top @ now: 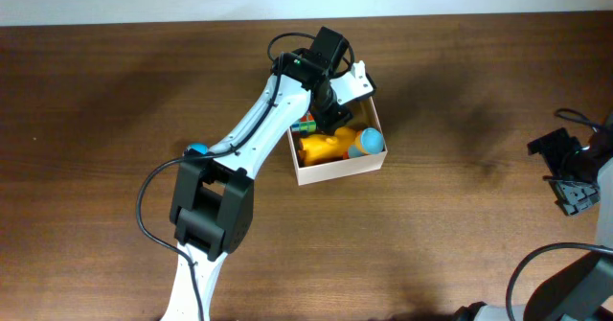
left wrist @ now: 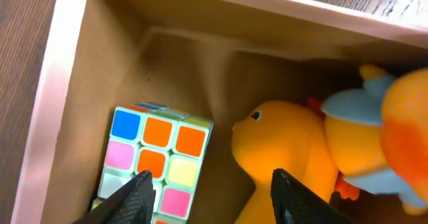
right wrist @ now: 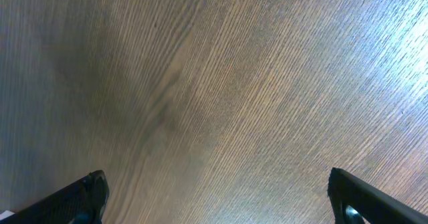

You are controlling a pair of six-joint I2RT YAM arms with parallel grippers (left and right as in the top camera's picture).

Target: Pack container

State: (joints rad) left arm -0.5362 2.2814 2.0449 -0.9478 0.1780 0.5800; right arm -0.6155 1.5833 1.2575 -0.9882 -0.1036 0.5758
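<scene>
Container (left wrist: 57, 83) holds cube (left wrist: 160, 150) and orange toy (left wrist: 284, 144) beneath left gripper (left wrist: 210, 177), spread and empty; right gripper (right wrist: 215, 177) spread wide over table (right wrist: 214, 77).

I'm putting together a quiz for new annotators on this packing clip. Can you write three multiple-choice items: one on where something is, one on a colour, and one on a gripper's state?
1. The puzzle cube lies:
A inside the container
B outside it
C clamped between fingers

2. The toy beside the cube is mainly:
A green
B orange
C purple

3. The left gripper is:
A shut on the cube
B shut on nothing
C open and empty

Answers:
1 A, the cube rests on the brown floor within the walls.
2 B, the left wrist view shows its orange body.
3 C, its fingers stand apart with nothing between them.
</scene>
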